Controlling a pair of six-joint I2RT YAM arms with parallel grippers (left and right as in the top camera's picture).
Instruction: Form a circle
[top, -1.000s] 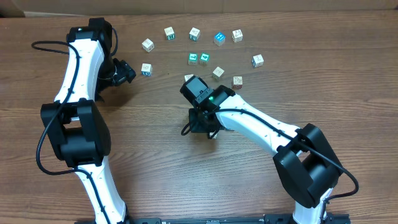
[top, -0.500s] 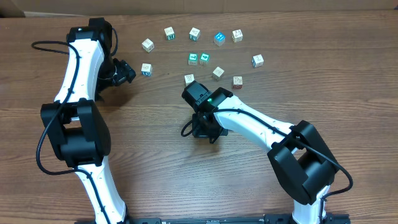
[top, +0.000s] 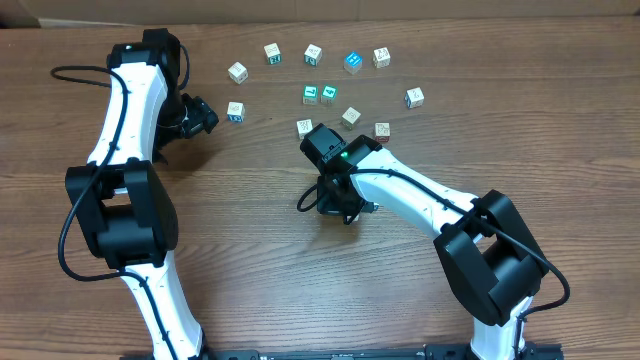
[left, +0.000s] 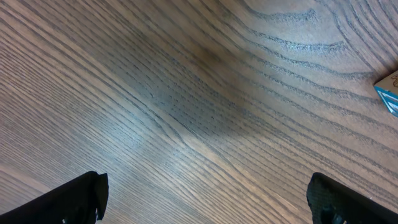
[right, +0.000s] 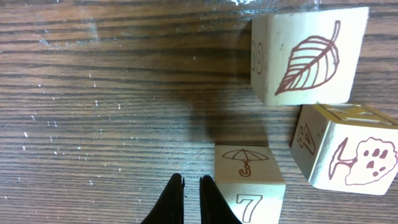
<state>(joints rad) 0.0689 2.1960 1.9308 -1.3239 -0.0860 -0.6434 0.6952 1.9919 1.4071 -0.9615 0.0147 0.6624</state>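
Cubes (top: 313, 54) spread in loose oval near far edge of tabletop (top: 250, 260), most standing apart. Right gripper (right: 188, 196) clenched, empty, just beside umbrella cube (right: 249, 180). Leaf cube (right: 305, 53) and third cube (right: 345, 149) crowded beyond. Left gripper (left: 205, 186) released wide over bare wood, blue-marked cube (left: 388, 93) near.

On my feed a brown wooden counter (top: 250, 270) with long wavy grain fills nearly the whole overhead view. Beyond its far edge runs a paler tan strip (top: 15, 10); I cannot tell what it is. The light is even and the shadows soft. Close up, tiny white specks dot the wood.
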